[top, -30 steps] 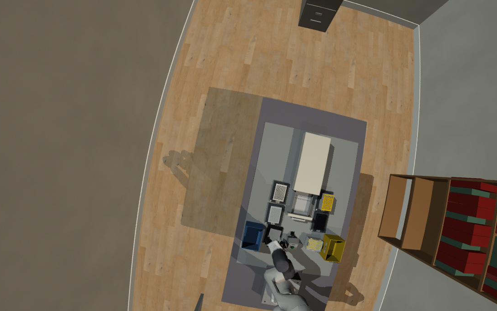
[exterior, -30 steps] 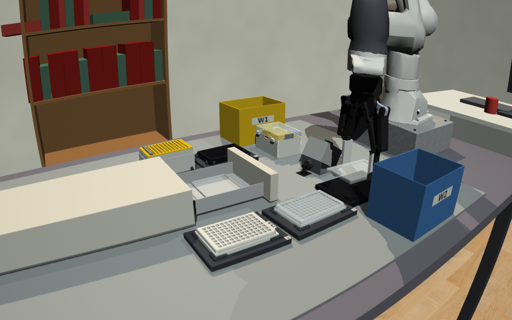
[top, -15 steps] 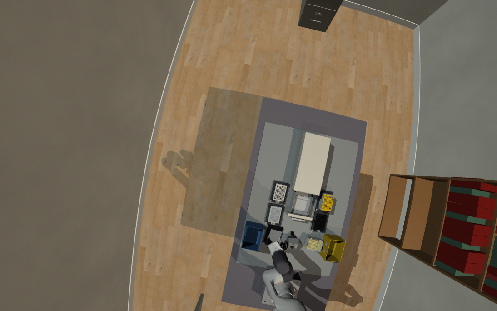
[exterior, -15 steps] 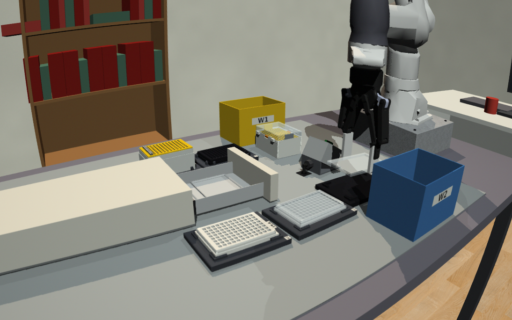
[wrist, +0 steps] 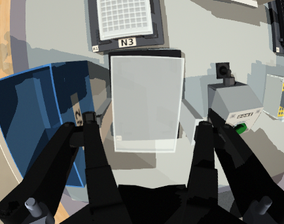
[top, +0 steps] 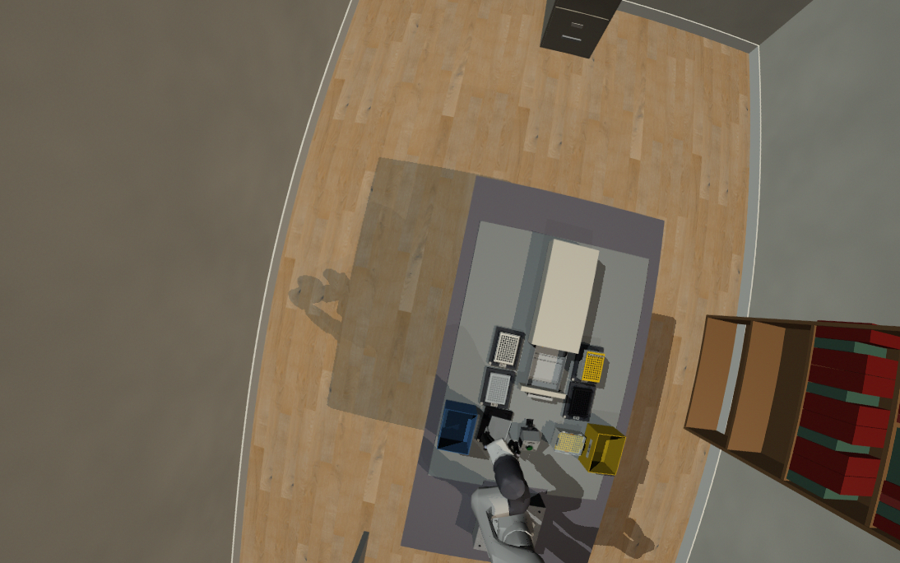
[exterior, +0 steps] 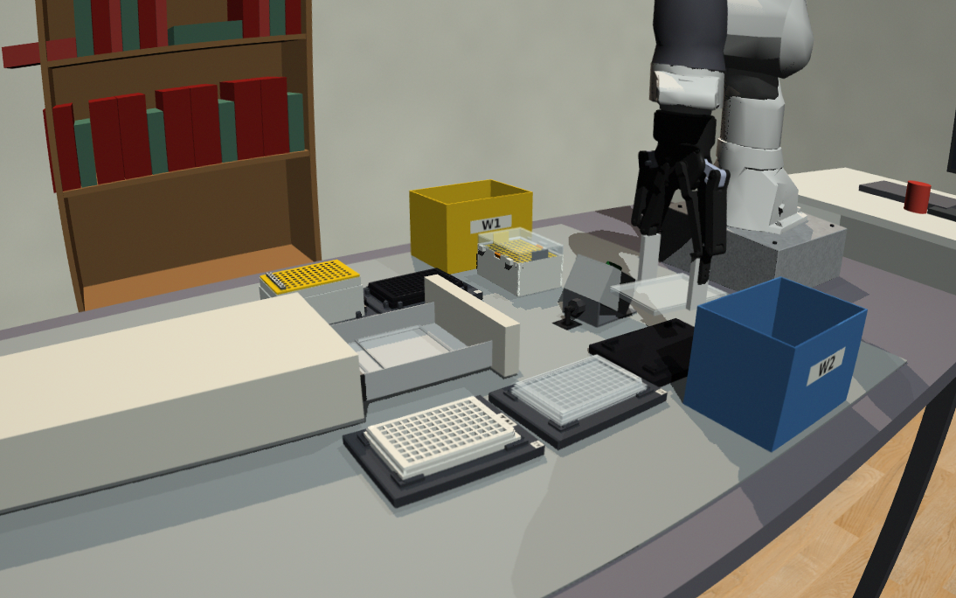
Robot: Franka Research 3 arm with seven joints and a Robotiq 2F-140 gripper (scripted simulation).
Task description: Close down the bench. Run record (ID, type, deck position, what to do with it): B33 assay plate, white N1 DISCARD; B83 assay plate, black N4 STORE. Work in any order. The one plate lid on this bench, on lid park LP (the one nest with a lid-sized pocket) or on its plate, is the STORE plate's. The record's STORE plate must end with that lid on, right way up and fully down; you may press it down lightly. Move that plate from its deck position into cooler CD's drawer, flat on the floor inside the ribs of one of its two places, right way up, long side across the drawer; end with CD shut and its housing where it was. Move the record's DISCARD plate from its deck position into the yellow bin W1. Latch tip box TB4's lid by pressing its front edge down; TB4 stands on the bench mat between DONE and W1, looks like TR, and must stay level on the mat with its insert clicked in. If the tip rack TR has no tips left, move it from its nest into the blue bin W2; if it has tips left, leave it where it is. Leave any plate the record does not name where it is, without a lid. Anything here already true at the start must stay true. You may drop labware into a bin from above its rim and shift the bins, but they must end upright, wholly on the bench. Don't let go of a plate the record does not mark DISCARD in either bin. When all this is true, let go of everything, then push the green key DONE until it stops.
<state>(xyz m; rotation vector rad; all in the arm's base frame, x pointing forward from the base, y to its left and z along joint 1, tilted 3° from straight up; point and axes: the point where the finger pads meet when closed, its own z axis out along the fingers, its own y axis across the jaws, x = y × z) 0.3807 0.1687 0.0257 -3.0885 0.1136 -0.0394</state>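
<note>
My gripper (exterior: 671, 286) is shut on the clear plate lid (exterior: 652, 288) and holds it flat, a little above the black lid park (exterior: 645, 348). In the wrist view the lid (wrist: 147, 104) sits between my fingers, over most of the park. The black plate (exterior: 411, 288) sits uncovered in its nest behind the open cooler drawer (exterior: 407, 345). The white plate (exterior: 437, 436) sits in the nearest nest. The cooler (exterior: 140, 378) stands at the left.
A translucent plate sits on nest N3 (wrist: 124, 2) beside the park. The blue bin W2 (exterior: 775, 357) stands close by my gripper. The DONE key housing (exterior: 592, 289), tip box TB4 (exterior: 518, 260), yellow bin W1 (exterior: 470, 221) and yellow-topped tip rack (exterior: 310, 282) stand behind.
</note>
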